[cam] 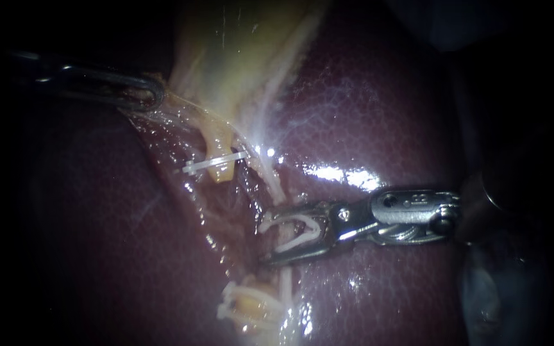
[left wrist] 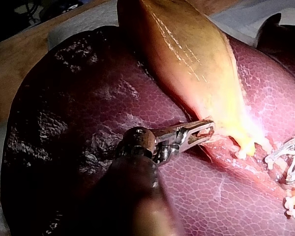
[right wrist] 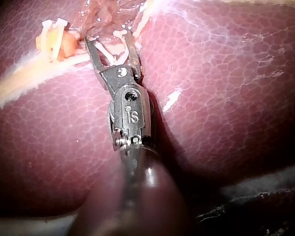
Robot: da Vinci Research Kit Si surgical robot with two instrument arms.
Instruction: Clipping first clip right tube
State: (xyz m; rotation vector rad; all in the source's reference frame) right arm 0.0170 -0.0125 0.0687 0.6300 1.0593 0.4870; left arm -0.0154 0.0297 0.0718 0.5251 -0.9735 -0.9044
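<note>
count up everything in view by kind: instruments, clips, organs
instruments: 2 (left instrument, right instrument)
white clips: 3 (upper stump, one carried in the right instrument, lower stump, which may hold more than one)
organs: 2 (liver, gallbladder)
total: 7

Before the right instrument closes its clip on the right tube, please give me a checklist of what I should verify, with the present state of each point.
1. Clip seated in the right instrument's end effector: ok. The loaded clip lies between both jaws, spread open.
2. Right tube between the clip's legs: cannot tell. It runs in at the jaws and shows again beyond them.
3. Jaw tips reach past the tube: ok.
4. Distance from the placed clip: ok, they are apart.
5. Left instrument away from the site: ok, it is beside the gallbladder.
6. No liver caught under the jaws: cannot tell.
</note>
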